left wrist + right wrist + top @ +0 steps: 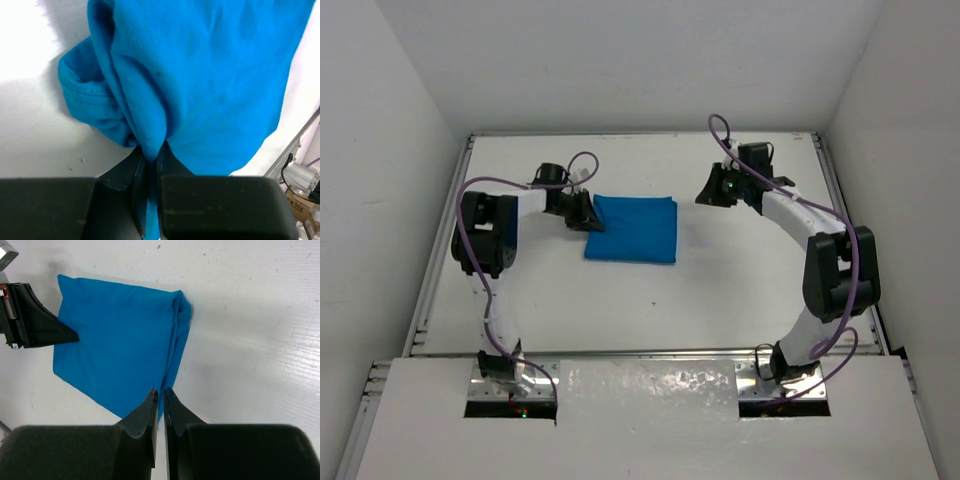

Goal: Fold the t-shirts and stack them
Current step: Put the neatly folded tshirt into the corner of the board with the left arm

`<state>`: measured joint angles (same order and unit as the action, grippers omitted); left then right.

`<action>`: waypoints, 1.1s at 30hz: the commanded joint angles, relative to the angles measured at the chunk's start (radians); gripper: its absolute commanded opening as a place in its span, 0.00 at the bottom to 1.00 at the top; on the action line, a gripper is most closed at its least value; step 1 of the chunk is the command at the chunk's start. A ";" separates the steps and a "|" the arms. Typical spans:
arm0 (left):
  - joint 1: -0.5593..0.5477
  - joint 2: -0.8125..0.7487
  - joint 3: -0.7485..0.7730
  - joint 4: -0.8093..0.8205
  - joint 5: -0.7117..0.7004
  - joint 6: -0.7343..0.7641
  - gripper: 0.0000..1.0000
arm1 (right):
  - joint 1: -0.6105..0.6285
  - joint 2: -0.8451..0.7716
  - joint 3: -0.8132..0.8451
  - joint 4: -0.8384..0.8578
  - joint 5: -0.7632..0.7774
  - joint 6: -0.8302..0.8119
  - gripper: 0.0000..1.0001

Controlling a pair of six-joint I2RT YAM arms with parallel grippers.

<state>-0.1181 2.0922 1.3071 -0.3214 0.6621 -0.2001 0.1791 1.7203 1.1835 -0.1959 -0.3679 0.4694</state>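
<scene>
The white table (720, 300) fills the middle of the top view. The blue t-shirt (635, 230) lies on it folded into a rectangle, just above and left of the frame's centre. The left gripper (584, 214) sits at the shirt's left edge, fingers clamped on a bunched fold of cloth. The right gripper (712, 190), to the shirt's upper right, has its fingers together, seemingly clear of the fabric

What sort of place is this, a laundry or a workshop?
Most likely a robot lab test cell: two arms bolted to a white table, plain white walls boxing it in, and one blue t-shirt as practice material.
</scene>
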 commanded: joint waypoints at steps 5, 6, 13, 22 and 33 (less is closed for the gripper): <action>0.054 0.055 0.205 -0.071 -0.156 0.008 0.00 | -0.003 -0.068 -0.007 0.035 0.001 -0.009 0.08; 0.078 0.069 0.236 -0.097 -0.168 0.025 0.00 | -0.003 -0.079 -0.021 0.038 0.001 -0.009 0.08; 0.170 0.244 0.547 -0.223 -0.183 0.134 0.00 | -0.006 -0.168 -0.126 0.035 -0.025 -0.043 0.08; 0.327 0.370 0.725 -0.203 -0.110 0.082 0.00 | -0.007 -0.243 -0.199 -0.025 -0.012 -0.086 0.08; 0.511 0.456 0.882 -0.309 -0.002 0.135 0.00 | -0.010 -0.177 -0.116 -0.086 -0.014 -0.126 0.08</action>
<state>0.3496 2.5401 2.1326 -0.5861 0.6384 -0.1127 0.1757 1.5318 1.0161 -0.2752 -0.3752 0.3706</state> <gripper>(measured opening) 0.052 0.078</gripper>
